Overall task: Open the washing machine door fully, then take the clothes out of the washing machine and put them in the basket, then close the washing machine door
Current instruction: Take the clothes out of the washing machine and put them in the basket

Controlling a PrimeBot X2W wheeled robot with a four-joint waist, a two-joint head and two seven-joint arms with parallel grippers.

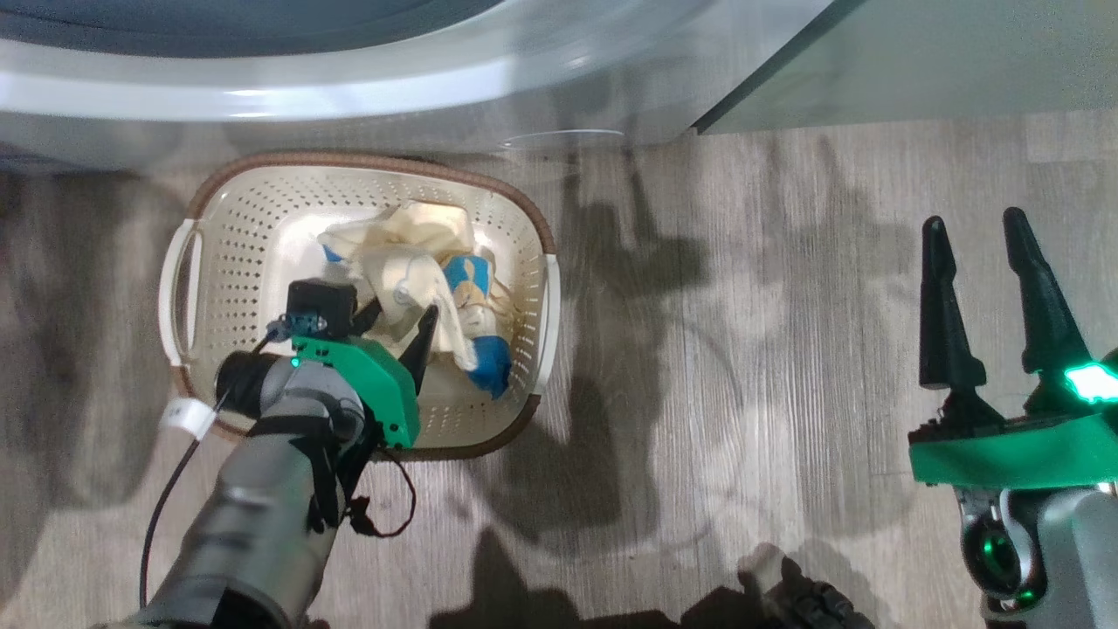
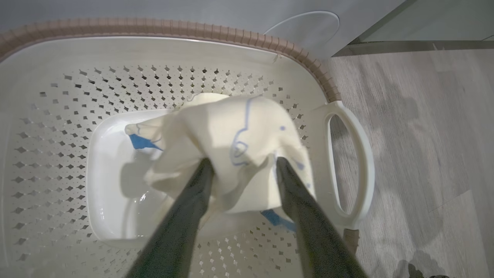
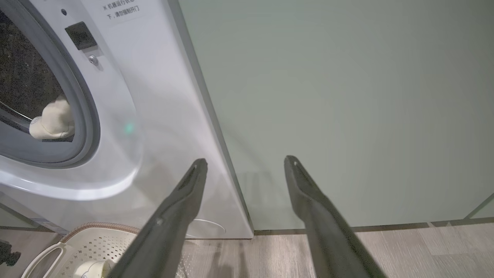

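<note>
Left wrist view, left jaws wide, clothes [image 2: 231, 135] bunched between their tips, in basket [image 2: 154, 29]; right jaws wide

1. The washing machine [image 1: 349, 87] stands at the far side, and the basket [image 1: 244, 227] sits on the floor [image 1: 742, 349] just in front of it, on the left.
2. The clothes [image 1: 419, 253] lie in the basket, toward its right half.
3. Another garment [image 3: 52, 119] lies in the drum mouth [image 3: 23, 77].
4. A cabinet [image 1: 917, 61] stands just beside the machine, on its right.
5. The left gripper [image 1: 402, 307] is over the basket's near part, with its fingertips at the clothes.
6. The right gripper [image 1: 973, 218] is well apart at the right, over the floor.
</note>
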